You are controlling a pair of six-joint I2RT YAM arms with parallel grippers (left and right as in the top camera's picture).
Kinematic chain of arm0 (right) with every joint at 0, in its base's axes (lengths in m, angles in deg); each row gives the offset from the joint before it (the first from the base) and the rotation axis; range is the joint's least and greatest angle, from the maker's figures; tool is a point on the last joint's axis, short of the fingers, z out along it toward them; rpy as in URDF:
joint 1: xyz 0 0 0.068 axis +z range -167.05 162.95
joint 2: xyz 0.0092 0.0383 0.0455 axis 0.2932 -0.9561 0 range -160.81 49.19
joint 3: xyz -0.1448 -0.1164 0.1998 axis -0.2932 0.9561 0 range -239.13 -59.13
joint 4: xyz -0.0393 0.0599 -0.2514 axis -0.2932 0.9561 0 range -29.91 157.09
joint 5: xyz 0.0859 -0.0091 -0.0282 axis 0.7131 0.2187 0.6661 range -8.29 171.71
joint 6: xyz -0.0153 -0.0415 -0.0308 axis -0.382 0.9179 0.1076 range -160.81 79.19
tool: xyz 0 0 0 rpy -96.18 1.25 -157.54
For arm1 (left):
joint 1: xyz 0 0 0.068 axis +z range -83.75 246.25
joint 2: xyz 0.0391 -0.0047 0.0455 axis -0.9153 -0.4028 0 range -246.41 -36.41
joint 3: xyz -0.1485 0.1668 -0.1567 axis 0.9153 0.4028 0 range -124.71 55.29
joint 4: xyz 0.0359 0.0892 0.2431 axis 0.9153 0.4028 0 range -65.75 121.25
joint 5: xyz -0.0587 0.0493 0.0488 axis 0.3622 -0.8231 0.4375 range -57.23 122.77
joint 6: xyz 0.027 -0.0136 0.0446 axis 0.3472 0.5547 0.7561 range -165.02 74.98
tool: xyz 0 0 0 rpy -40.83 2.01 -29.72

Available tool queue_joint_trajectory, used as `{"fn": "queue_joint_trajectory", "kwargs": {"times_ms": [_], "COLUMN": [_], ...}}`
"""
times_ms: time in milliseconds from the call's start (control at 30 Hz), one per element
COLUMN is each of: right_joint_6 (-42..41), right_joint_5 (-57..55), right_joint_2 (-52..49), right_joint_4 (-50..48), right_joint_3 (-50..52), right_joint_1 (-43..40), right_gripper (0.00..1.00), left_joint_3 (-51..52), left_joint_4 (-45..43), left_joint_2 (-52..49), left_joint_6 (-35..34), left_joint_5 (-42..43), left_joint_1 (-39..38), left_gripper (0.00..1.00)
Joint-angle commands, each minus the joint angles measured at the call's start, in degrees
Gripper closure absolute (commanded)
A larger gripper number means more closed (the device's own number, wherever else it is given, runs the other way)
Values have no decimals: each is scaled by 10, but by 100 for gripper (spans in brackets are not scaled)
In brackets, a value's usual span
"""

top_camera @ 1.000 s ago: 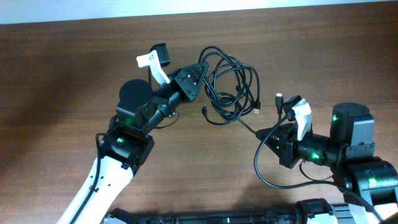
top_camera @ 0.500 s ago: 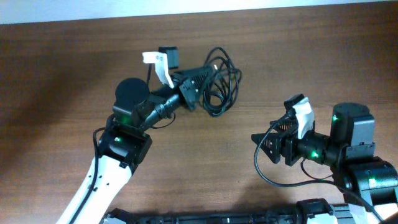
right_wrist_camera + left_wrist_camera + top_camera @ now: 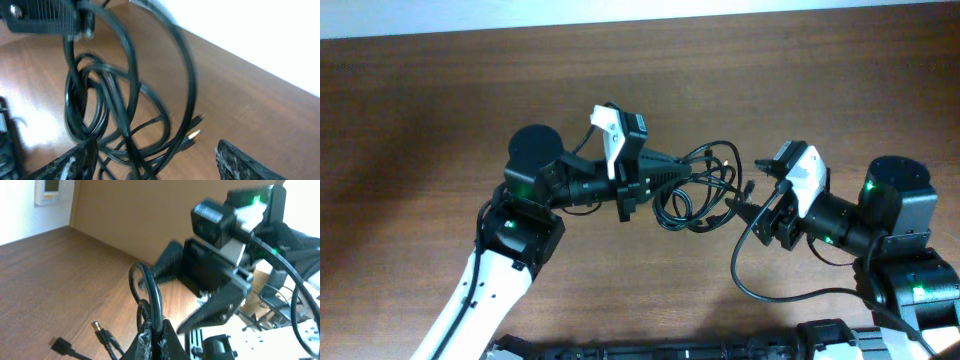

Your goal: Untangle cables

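Mid-frame in the overhead view, the left gripper [image 3: 670, 181] is clenched on the cables [image 3: 705, 190], and the right gripper [image 3: 744, 209] faces it with its fingers spread and nothing grasped.

The cables hang as a knot of overlapping loops well above the table [image 3: 440, 110], between the two grippers. In the right wrist view several strands [image 3: 130, 90] cross the gap between the spread fingers [image 3: 75, 161], and a gold-tipped plug [image 3: 192, 134] lies at lower centre. The step looks like picking one strand to draw out. It would go best if the right gripper closes on a single outer loop or a plug end rather than the whole crossing. It should then pull slowly away toward the right of the frame while the left one anchors the rest. Grabbing two strands would likely tighten the knot.
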Motion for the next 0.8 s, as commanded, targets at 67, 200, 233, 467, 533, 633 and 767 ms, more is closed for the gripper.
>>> {"fn": "queue_joint_trajectory", "kwargs": {"times_ms": [67, 200, 233, 467, 533, 633, 767], "right_joint_6": [19, 19, 19, 83, 83, 83, 73], "right_joint_5": [-1, 0, 0, 155, 194, 264, 285], "right_joint_2": [3, 3, 3, -5, -13, -28, -37], "right_joint_4": [-24, -24, -24, -26, -23, -19, -17], "right_joint_3": [-9, -9, -9, -9, -9, -9, -9], "right_joint_1": [0, 0, 0, 0, 0, 0, 0], "right_gripper": [26, 26, 26, 27, 32, 57, 96], "left_joint_3": [-10, -10, -10, -10, -10, -10, -10], "left_joint_4": [-9, -28, -28, -34, -50, -58, -58], "left_joint_2": [12, 12, 12, 12, 12, 12, 12], "left_joint_6": [66, 86, 104, 148, 147, 146, 109], "left_joint_5": [73, 100, 106, 108, 93, 35, -28], "left_joint_1": [0, 0, -3, -32, -40, -45, -45], "left_gripper": [100, 100, 100, 100, 100, 100, 100]}}
